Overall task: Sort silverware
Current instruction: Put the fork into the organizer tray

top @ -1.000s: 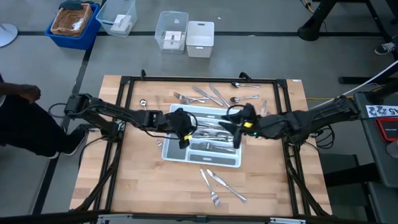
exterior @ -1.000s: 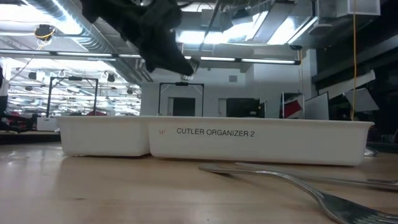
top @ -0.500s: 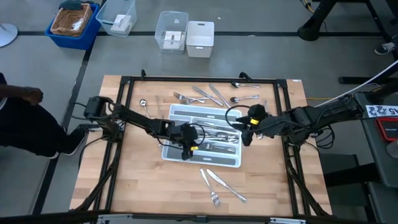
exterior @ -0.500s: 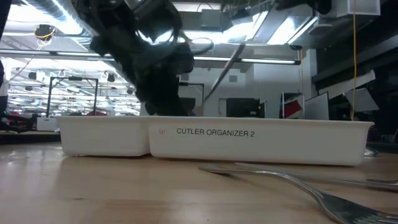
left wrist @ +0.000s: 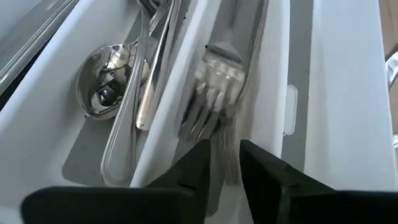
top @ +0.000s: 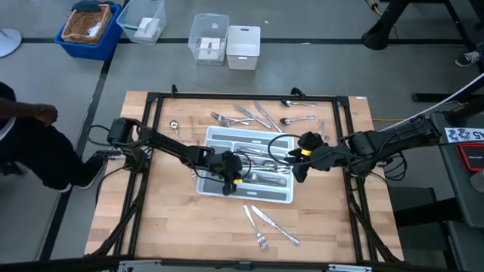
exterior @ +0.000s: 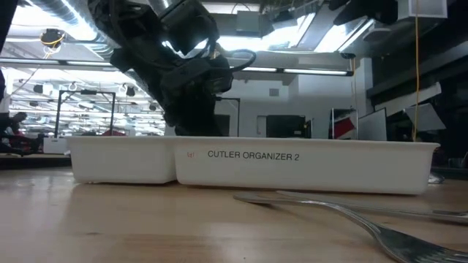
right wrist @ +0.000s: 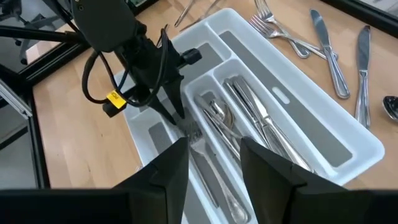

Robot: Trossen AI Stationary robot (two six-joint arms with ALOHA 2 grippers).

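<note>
The white tray (top: 206,156) stands mid-table, silverware (top: 261,155) lying in its compartments. My left gripper (top: 230,181) dips into the tray's near-left part; the tray wall (exterior: 292,166) hides its tips in the low view. In the left wrist view its fingers stand apart with a blurred fork (left wrist: 214,93) running between them, next to a spoon (left wrist: 109,81) one compartment over. My right gripper (right wrist: 214,168) hangs open above the tray's right side (top: 299,162), with nothing between its fingers. Loose silverware lies at the table's far side (top: 253,115) and near side (top: 265,223). My left gripper has the fork running between its two fingers, which slant down into the tray compartment along the fork. The fork is blurred, its tines (left wrist: 208,115) pointing toward the fingers. Whether the fingers touch the fork, I cannot tell.
Beyond the table's far edge stand a blue bin (top: 91,26), clear tubs (top: 209,38) and a white box (top: 243,47). A person (top: 23,143) is at the left. A black frame rail (top: 151,151) runs around the table. A fork (exterior: 380,230) lies close to the low camera.
My left gripper has gone down into the tray and a little toward the table's near edge, tipping steeper. The fork that slanted up above the tray rim half a second ago now lies below it. My right gripper has drawn back toward the table's right edge and tipped down.
</note>
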